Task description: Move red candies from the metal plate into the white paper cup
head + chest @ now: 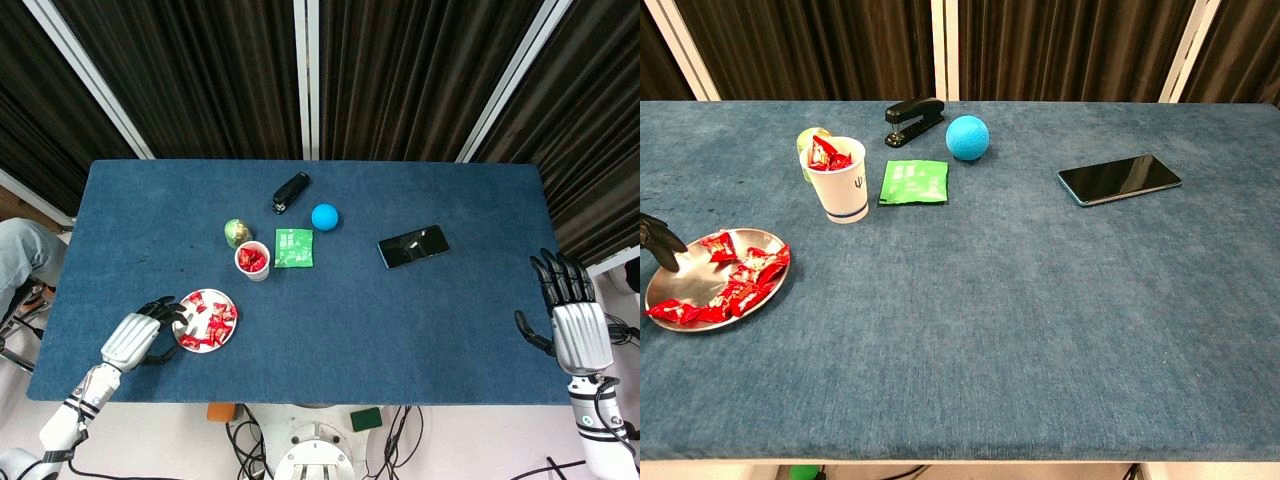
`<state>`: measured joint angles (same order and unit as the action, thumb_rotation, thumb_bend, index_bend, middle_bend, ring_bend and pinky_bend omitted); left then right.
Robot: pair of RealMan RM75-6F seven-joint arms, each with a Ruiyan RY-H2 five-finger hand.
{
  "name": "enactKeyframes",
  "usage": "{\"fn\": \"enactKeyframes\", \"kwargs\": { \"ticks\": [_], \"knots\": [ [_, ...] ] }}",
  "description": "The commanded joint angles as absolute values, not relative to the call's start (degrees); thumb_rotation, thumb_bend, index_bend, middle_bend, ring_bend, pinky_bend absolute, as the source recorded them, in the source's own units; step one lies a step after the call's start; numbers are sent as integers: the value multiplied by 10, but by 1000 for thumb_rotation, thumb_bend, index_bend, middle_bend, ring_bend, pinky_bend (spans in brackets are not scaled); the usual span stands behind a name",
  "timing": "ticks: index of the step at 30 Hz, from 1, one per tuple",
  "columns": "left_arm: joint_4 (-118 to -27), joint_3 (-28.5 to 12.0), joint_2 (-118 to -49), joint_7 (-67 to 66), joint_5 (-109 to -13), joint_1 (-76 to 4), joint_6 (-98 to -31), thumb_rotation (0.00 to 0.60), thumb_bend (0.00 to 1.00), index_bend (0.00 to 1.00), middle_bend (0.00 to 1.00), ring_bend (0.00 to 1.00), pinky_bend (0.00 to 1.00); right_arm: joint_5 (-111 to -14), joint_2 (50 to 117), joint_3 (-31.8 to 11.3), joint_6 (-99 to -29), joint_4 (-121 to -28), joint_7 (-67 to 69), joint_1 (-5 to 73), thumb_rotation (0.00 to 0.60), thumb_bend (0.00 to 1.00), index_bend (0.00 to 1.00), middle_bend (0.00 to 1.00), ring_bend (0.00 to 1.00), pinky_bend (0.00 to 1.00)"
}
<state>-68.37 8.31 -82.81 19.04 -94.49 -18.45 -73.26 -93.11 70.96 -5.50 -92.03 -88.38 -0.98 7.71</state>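
At the near-left part of the blue cloth-covered table (400,330), the round shiny metal plate (187,309) holds a loose heap of red-wrapped candies (212,320), and the robot's left hand (140,335) sits right at the plate's outer rim. The candies lie inward from its fingers (662,243), toward the table's centre. From overhead the dark fingertips reach the plate's edge, and in the chest view they overlap the rim near the closest candy. Whether they actually touch a wrapper I cannot tell at this size. The fingers look slightly curled and apart, with nothing held between them.

The white paper cup with a blue band (252,261) stands beyond the plate, farther from the robot and a little toward the middle, already holding some red candies. So a carry from plate to cup would run away from the left hand's side, forward and inward.

The right hand (570,318) hovers at the far right table edge, fingers spread and empty, well apart from both plate and cup. The left hand is plainly the nearer one for the pick.
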Motion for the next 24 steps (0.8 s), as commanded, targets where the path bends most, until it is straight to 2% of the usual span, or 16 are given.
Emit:
{"fn": "enactKeyframes", "kwargs": {
  "ticks": [1,24],
  "knots": [
    [-684,85,-829,190,-947,-187,-726,600,285,359,218,84,202,-930,710,-55,-920,-883,-10,77,600,334,0,0,0,0],
    [-702,84,-821,161,-947,-205,-686,600,329,431,218,83,202,-924,712,-58,-917,-875,-4,77,600,338,0,0,0,0]
  ]
}}
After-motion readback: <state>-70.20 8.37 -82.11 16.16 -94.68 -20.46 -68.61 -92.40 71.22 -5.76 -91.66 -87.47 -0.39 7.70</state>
